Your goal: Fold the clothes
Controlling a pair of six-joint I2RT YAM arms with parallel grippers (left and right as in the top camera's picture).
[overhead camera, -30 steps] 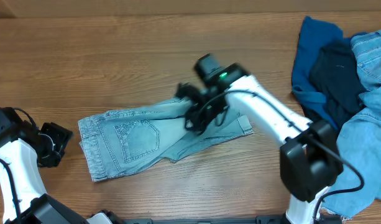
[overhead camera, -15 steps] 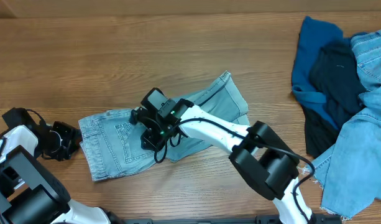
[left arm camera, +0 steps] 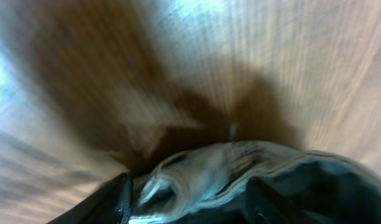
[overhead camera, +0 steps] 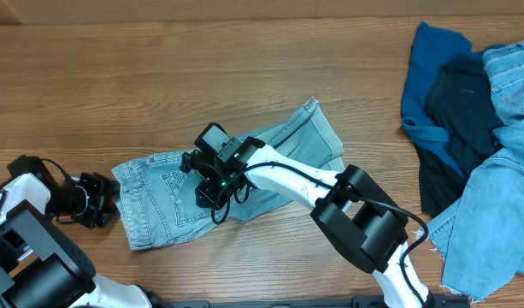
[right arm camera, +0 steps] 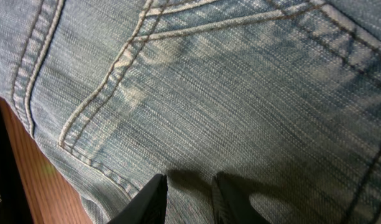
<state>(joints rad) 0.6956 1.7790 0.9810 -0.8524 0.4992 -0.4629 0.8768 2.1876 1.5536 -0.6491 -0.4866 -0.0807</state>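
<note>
Pale light-wash jeans [overhead camera: 159, 205] lie folded on the wooden table [overhead camera: 159, 85], waistband to the left and a leg hem [overhead camera: 317, 128] turned up at the back right. My right gripper [overhead camera: 212, 178] rests on the stitched back pocket [right arm camera: 178, 81]. It [right arm camera: 189, 183] is open by a narrow gap with nothing between its fingers. My left gripper [overhead camera: 103, 198] is at the waistband's left edge. In the blurred left wrist view a bunched denim edge [left arm camera: 196, 171] lies between its wide-apart fingers [left arm camera: 119, 199].
A pile of other clothes sits at the right edge: a royal blue piece [overhead camera: 428, 77], a dark navy one [overhead camera: 462, 111] and light denim [overhead camera: 501, 197]. Bare wood stretches behind the jeans and to the left.
My right arm swung left across the jeans, leaving the leg to the right of the seat, then stopped there. My left gripper slid right up to the waistband edge.
</note>
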